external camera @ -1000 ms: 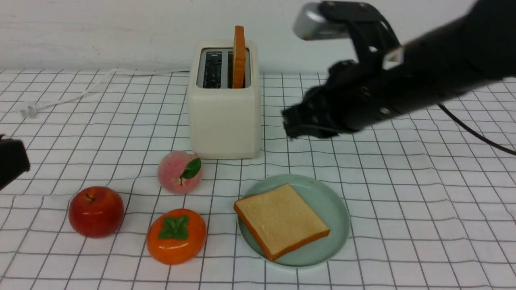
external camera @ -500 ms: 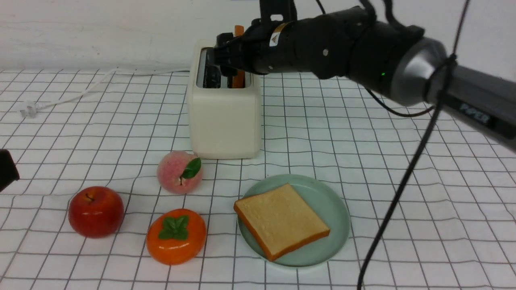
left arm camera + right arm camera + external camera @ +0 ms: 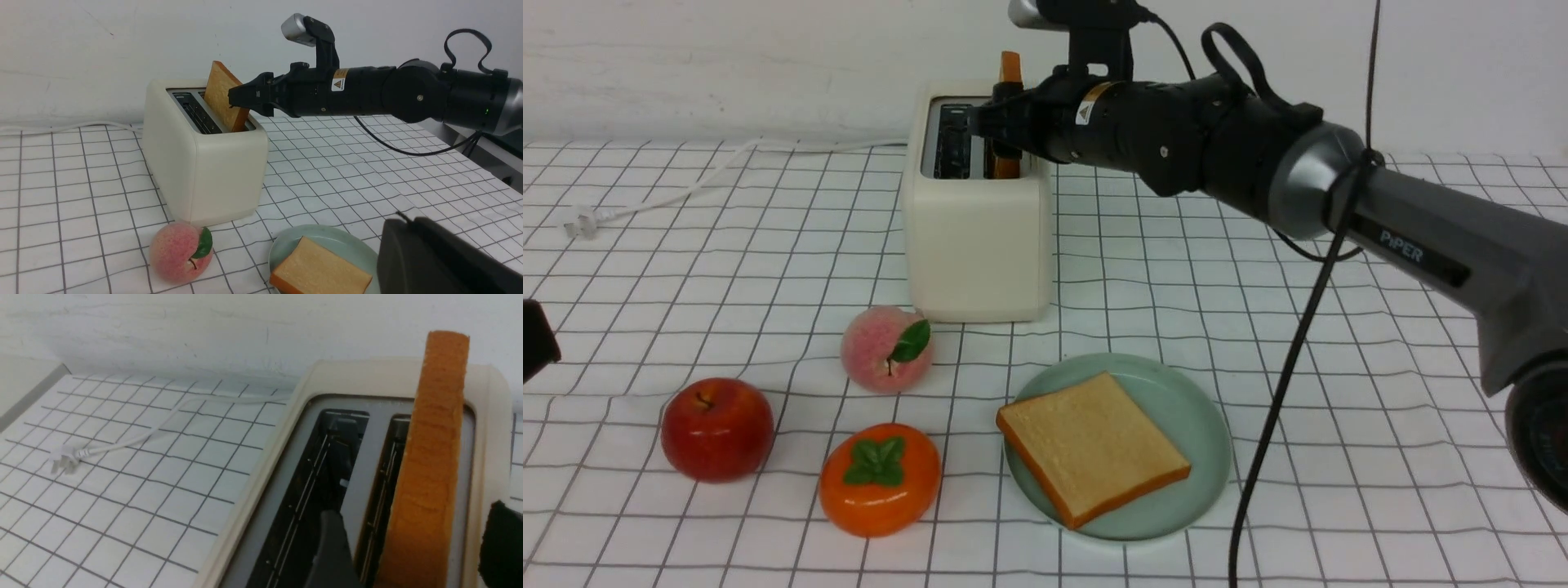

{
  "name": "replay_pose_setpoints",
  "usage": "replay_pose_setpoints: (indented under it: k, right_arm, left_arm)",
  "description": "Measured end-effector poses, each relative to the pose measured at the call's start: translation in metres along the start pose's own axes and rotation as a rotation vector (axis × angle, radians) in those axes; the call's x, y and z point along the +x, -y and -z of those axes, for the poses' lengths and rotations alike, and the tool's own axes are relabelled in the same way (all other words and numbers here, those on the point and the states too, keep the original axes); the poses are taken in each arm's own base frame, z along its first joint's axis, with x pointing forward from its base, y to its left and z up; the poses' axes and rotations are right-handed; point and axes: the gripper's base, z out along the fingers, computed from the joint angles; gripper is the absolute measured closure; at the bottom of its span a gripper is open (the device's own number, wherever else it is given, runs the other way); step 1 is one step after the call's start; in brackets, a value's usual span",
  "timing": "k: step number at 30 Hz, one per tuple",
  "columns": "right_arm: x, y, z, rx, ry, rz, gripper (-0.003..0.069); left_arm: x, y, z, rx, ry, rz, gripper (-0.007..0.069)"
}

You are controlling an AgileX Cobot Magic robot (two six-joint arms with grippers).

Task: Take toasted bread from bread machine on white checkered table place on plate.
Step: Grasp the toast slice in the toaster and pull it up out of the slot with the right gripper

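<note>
Nearest, well in front of the bread machine (image 3: 977,237) and a little to its left, on the white checkered table (image 3: 1339,367): an orange persimmon (image 3: 880,479) with a green leaf cap. Beside that, in front of the bread machine and to its right, the plate (image 3: 1213,425). Carries one slice of toasted bread (image 3: 1093,447), flat, golden face up, near corner out to the rim. Further left than the persimmon, a red apple (image 3: 717,428). Far to the left of the bread machine, at the edge of the front view, a dark bit of the left gripper (image 3: 535,347); cannot tell how its fingers stand. Near the bread machine's front left corner, a pink peach (image 3: 886,349) with one leaf, close to the casing but apart from it.

Then the bread machine itself. Stands upright and holds the second slice (image 3: 1009,67) in its right slot, on edge, rising well above the top. Reaching in from the right, level with the bread machine's top, the right gripper (image 3: 995,129). Straddles that standing slice with fingers (image 3: 333,547) spread, one on each side, a sliver of gap showing beside the crust in the right wrist view.

Behind and left of the bread machine, its white cord (image 3: 711,175), ending in a plug (image 3: 580,224) on the cloth.
</note>
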Motion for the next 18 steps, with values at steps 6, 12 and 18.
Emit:
replay_pose_setpoints:
  k: [6,12,18]
  right_arm:
    - [-0.001,0.0,-0.001,-0.004,0.017,0.0,0.0389]
    - [-0.001,0.0,-0.001,-0.004,0.017,0.0,0.0585]
    - [-0.023,-0.013,0.019,-0.023,0.037,0.003,0.0585]
  left_arm:
    - [0.0,0.0,0.0,0.001,0.004,0.0,0.0638]
    - [0.0,0.0,0.0,0.001,0.005,0.0,0.0638]
    - [0.001,0.0,0.0,-0.002,-0.007,0.0,0.0638]
